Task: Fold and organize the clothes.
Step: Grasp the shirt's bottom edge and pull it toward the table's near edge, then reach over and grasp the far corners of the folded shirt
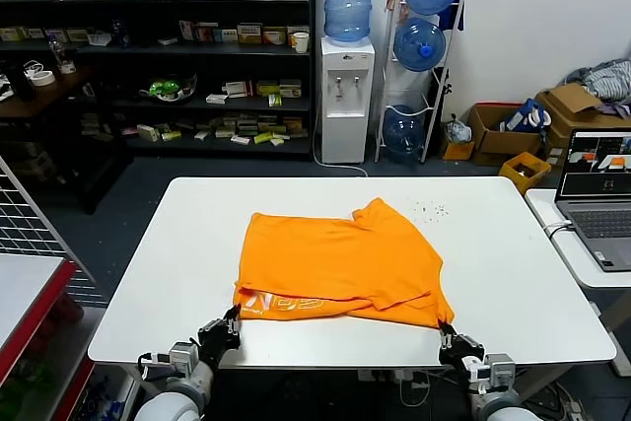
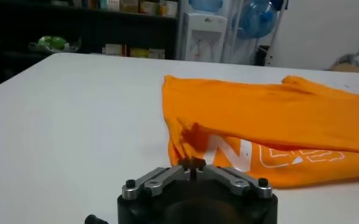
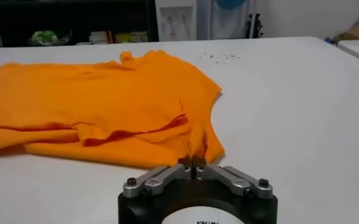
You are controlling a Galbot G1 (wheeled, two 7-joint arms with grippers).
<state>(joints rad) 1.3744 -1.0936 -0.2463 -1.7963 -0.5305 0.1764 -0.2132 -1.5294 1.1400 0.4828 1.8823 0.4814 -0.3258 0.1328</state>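
Observation:
The orange T-shirt (image 1: 340, 263) lies folded over on the white table (image 1: 513, 273), white lettering along its near edge. My left gripper (image 1: 233, 323) is closing on the shirt's near left corner at the table's front edge; in the left wrist view (image 2: 192, 163) the fingertips are at the cloth's edge. My right gripper (image 1: 445, 333) is shut on the near right corner; in the right wrist view (image 3: 192, 162) the orange cloth (image 3: 94, 103) runs up into the closed jaws.
A laptop (image 1: 599, 202) sits on a side table at the right. Shelves (image 1: 158, 46), a water dispenser (image 1: 345, 96) and cardboard boxes (image 1: 503, 130) stand behind the table. A wire rack (image 1: 30, 234) is at the left.

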